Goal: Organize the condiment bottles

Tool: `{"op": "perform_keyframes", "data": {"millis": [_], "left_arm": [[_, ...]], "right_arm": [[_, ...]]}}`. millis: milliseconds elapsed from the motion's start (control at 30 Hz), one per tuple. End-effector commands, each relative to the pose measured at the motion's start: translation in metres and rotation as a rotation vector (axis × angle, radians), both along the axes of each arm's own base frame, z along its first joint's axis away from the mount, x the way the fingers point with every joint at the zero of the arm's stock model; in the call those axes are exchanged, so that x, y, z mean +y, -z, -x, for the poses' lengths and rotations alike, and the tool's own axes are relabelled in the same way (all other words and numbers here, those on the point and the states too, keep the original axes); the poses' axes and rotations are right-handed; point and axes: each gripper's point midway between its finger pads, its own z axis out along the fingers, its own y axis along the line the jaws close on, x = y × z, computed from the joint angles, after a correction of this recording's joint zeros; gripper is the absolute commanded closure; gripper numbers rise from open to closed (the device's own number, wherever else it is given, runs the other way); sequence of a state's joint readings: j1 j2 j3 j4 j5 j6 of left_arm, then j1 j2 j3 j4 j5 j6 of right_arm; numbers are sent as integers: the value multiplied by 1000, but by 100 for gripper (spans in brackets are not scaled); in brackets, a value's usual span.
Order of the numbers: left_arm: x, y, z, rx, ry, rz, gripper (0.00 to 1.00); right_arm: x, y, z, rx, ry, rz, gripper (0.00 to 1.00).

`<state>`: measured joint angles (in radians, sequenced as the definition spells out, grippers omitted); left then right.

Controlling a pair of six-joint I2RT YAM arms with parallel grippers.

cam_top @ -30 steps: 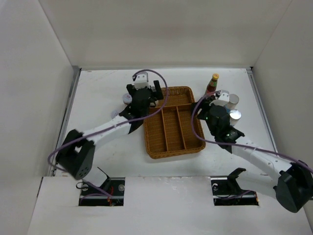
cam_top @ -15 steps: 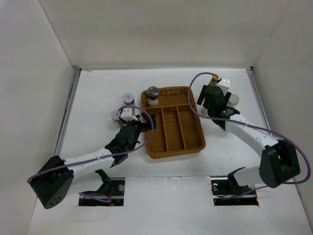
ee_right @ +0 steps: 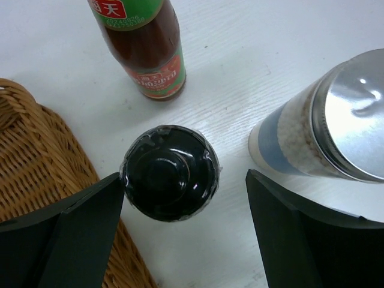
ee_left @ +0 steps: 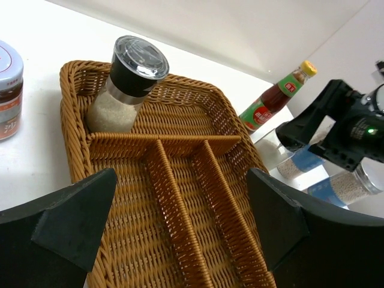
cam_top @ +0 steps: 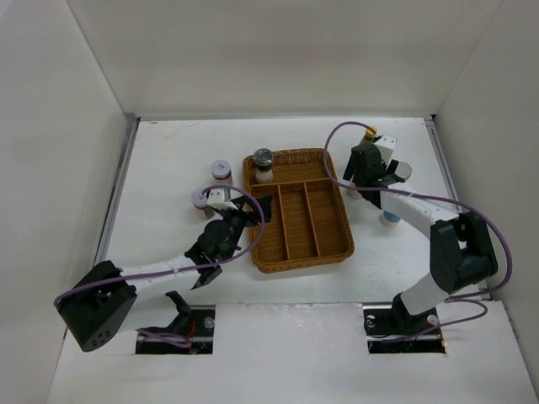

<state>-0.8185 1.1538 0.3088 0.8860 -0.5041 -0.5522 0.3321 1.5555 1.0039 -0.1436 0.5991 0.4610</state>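
A grey-lidded shaker [cam_top: 264, 163] [ee_left: 128, 78] stands upright in the back-left compartment of the wicker tray [cam_top: 330, 246]. Two short red-labelled jars [cam_top: 221, 170] [cam_top: 201, 199] sit left of the tray. My left gripper [cam_top: 255, 207] [ee_left: 183, 204] hangs open over the tray's left side, holding nothing. My right gripper [cam_top: 360, 178] [ee_right: 185, 176] is open around the black-capped bottle [ee_right: 170, 172], its left finger close to the cap. Just behind stands the slim red-sauce bottle [ee_right: 147, 48] [ee_left: 276, 99] with its yellow cap [cam_top: 369, 131]. A white-blue canister [ee_right: 336, 120] [cam_top: 402, 171] stands to the right.
The tray's three long compartments [ee_left: 180, 228] hold nothing. Its corner [ee_right: 42, 162] lies right beside the black-capped bottle. A second canister [cam_top: 390, 217] shows under my right arm. White walls close in the table at the back and sides.
My left gripper has let go of the shaker in the tray's back-left compartment and pulled back toward the near side. My right arm swung back, over the black-capped bottle.
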Motion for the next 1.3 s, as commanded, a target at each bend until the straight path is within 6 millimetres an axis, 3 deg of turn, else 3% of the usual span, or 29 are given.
{"op": "perform_keyframes", "data": {"millis": [0,100,200,267,400,500,633,767,933,1100,1267], "left_arm": [[-1,-13,0,-44,9,62,9],[-2,-9,-1,-38,9,55,9],[-3,-6,-3,-35,14,50,9],[-4,-5,-2,-32,17,49,8],[1,-3,-4,-34,0,51,7],[14,0,-4,-30,-49,74,8],[21,2,-7,-26,-83,74,7],[20,2,-5,-26,-75,75,7],[16,5,-5,-16,-64,70,7],[15,7,-5,-12,-60,67,7],[13,8,-6,-9,-52,63,6]], "right_arm": [[4,-16,-24,-101,4,-61,13],[7,-12,-34,-108,-11,-76,23],[9,-17,-39,-138,-22,-78,45],[5,-31,-37,-175,-8,-62,49],[9,-89,-20,-294,-14,28,51],[48,-130,-15,-376,-113,2,50],[113,-155,-23,-432,-263,-66,50],[171,-146,-47,-417,-384,-106,50],[214,-125,-70,-380,-443,-117,50],[227,-84,-78,-302,-449,-100,49],[231,-38,-73,-206,-460,-89,47]]}}
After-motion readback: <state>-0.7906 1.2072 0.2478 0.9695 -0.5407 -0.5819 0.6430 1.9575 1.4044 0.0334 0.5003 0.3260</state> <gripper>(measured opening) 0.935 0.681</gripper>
